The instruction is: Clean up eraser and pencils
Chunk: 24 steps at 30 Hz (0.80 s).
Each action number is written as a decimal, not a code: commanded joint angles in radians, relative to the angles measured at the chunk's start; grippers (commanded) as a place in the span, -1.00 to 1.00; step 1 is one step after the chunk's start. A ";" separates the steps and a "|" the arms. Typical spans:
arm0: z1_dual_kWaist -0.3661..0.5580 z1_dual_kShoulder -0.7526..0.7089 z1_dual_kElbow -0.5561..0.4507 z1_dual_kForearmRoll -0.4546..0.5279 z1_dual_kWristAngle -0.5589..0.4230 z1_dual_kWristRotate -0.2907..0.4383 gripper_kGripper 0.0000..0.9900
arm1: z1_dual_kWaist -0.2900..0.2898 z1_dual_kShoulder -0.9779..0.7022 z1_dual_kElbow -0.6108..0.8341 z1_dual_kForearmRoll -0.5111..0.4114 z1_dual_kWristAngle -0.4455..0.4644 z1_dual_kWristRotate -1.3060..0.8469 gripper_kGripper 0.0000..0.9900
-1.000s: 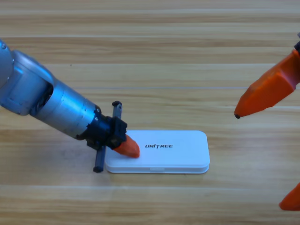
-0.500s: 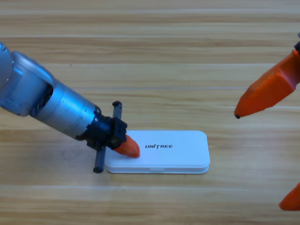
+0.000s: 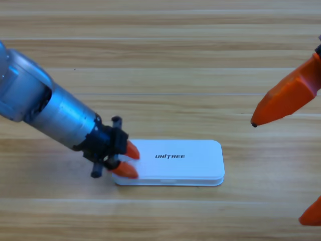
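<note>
The white case (image 3: 180,161) lies closed on the wooden table, with its lid down. My left gripper (image 3: 128,160) is at the case's left end, its two orange jaws apart. One tip rests on the lid and the other at the front left corner. The left gripper is open and holds nothing. My right gripper (image 3: 277,171) waits at the picture's right edge, large and partly cut off, with its jaws spread wide. The eraser and the pencils are out of view.
The grey left arm (image 3: 45,108) slants down from the left edge to the case. Bare wooden table (image 3: 160,60) stretches behind the case and between it and the right gripper.
The left gripper has drawn back a little to the left. Its jaws, which showed as one orange tip on the lid, now stand apart. The right arm has not moved.
</note>
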 commanded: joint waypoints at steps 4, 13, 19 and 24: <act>-0.010 -0.238 -0.123 0.285 0.016 -0.029 1.00 | 0.005 0.027 0.037 -0.015 0.010 0.003 1.00; -0.060 -0.491 -0.341 0.630 -0.001 -0.089 1.00 | 0.005 0.029 0.037 -0.015 0.010 0.003 1.00; -0.154 -0.568 -0.381 0.678 -0.038 -0.160 1.00 | 0.005 0.029 0.038 -0.015 0.010 0.003 1.00; -0.229 -0.532 -0.400 0.655 -0.073 -0.186 1.00 | 0.005 0.029 0.038 -0.015 0.010 0.001 1.00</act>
